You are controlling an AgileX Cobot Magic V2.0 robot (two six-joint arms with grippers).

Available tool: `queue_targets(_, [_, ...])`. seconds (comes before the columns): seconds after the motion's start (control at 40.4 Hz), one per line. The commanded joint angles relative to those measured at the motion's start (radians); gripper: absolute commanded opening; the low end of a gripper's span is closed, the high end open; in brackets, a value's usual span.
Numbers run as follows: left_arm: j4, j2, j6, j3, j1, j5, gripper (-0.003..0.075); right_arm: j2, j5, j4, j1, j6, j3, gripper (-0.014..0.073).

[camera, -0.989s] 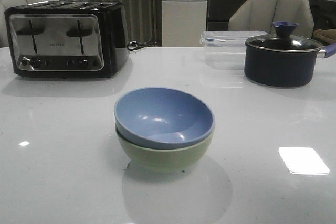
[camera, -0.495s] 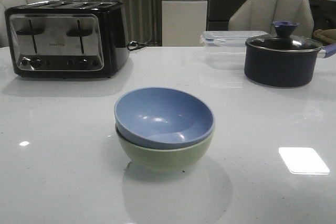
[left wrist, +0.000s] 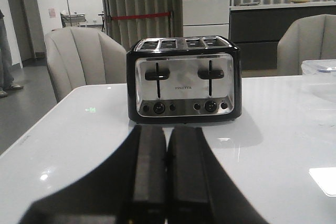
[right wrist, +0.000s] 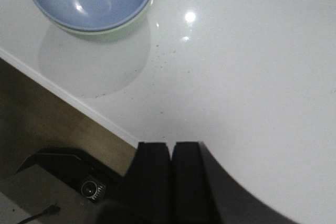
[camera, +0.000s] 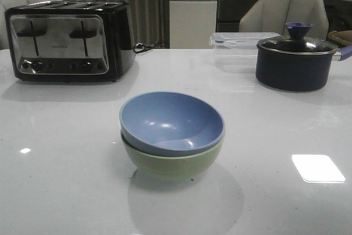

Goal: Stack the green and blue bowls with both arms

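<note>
Blue bowl (camera: 171, 122) is sitting nested in the green bowl (camera: 173, 160) at the table's (camera: 66, 136) near centre; stacking appears complete. Left gripper (left wrist: 167, 169) and right gripper (right wrist: 170, 174) are resting with jaws closed, holding nothing. No further move seems needed.

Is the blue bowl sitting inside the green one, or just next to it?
Inside. The blue bowl is nested in the green bowl, whose rim and wall show just beneath it; it looks empty.
</note>
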Motion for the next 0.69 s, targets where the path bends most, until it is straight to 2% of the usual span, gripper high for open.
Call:
queue_targets(0.0, [-0.005,-0.020,-0.010,0.003,0.002,-0.086,0.0099,-0.076,-0.102,-0.008,-0.083,-0.003,0.015,0.0057])
queue_targets(0.148, [-0.005,-0.020,-0.010,0.003,0.002,-0.085,0.0099,-0.264,-0.267,-0.008,-0.279,-0.003,0.157,0.0057])
queue_targets(0.321, [-0.005,-0.020,-0.010,0.003,0.002,-0.085,0.0099,-0.476,-0.464,-0.009,-0.403,-0.003,0.340,0.0057])
queue_targets(0.47, [-0.005,-0.020,-0.010,0.003,0.002,-0.085,0.0099,-0.621,-0.565,-0.009,-0.434,-0.003,0.476,0.0057])
queue_targets(0.668, [-0.005,-0.020,-0.010,0.003,0.002,-0.085,0.0099,-0.725,-0.695,-0.009,-0.436,-0.003,0.605,0.0057])
